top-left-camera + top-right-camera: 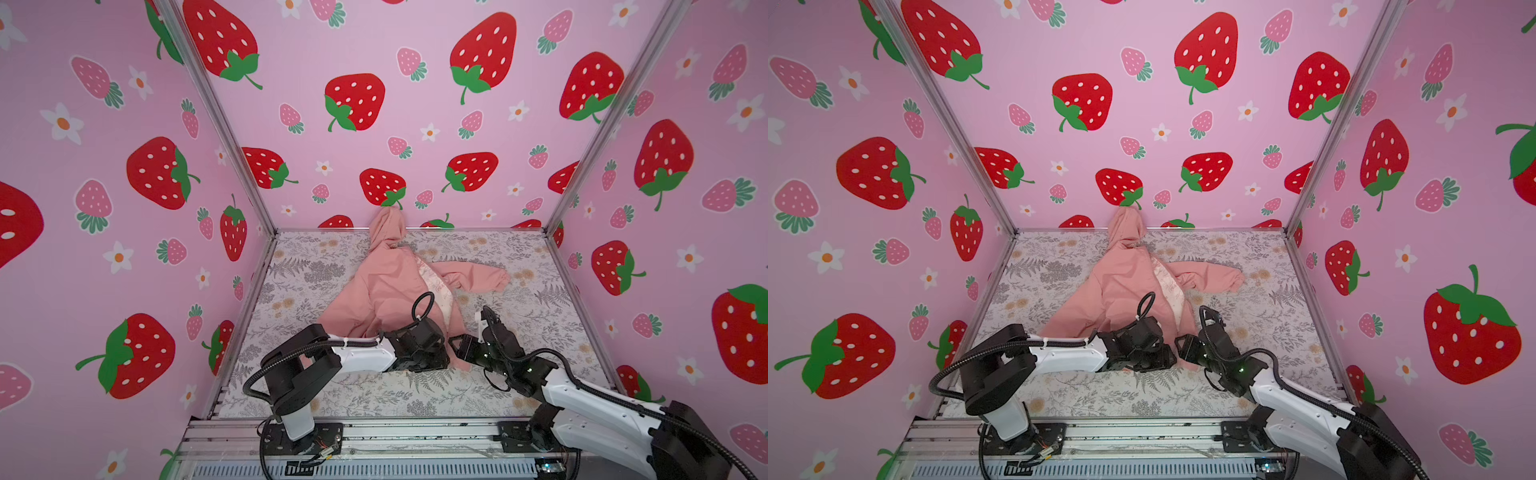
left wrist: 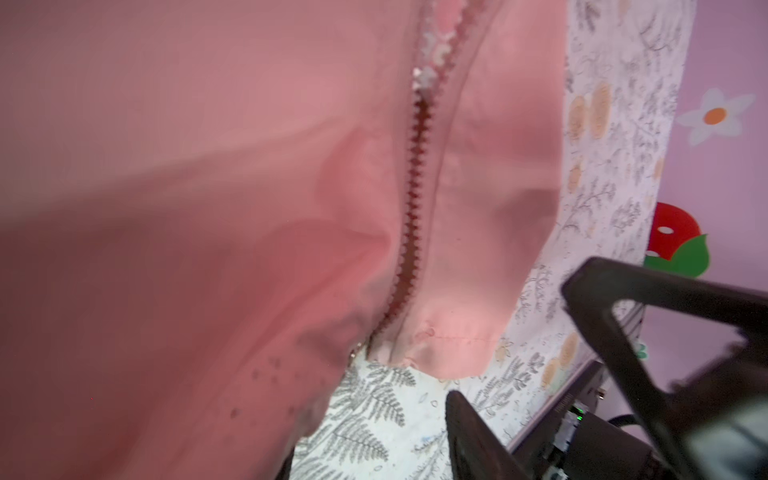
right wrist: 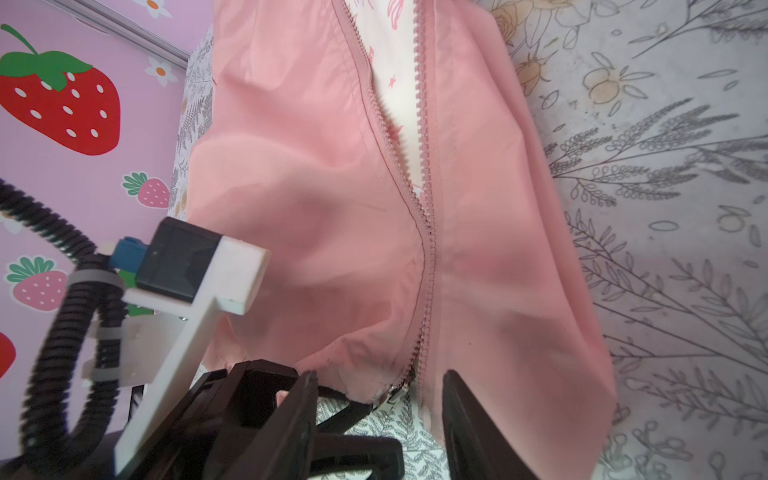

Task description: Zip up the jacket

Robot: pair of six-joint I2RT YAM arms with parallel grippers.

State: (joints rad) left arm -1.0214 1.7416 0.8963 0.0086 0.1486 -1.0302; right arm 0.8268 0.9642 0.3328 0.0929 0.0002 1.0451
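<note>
**Inspector:** Both top views: where is the jacket?

**Recorder:** The jacket (image 1: 382, 286) (image 1: 1121, 286) lies front up on the floral tabletop (image 1: 316, 282). Its hood (image 1: 386, 226) is against the back wall (image 1: 415, 124) and one sleeve (image 1: 478, 276) is out to the right. The left gripper (image 1: 436, 353) and the right gripper (image 1: 459, 347) meet at its near hem.

**Inspector:** Left wrist view?

**Recorder:** The zipper (image 2: 415, 216) runs up the pink front. One finger (image 2: 469, 436) shows clear of the cloth and its mate is hidden under fabric. It grips nothing.

**Inspector:** Right wrist view?

**Recorder:** The fingers (image 3: 461, 424) are spread either side of the zipper's bottom end. The slider (image 3: 395, 392) sits at the hem between them, untouched. The teeth (image 3: 428, 270) lie close together low down and part higher up over cream lining (image 3: 399, 83).
</note>
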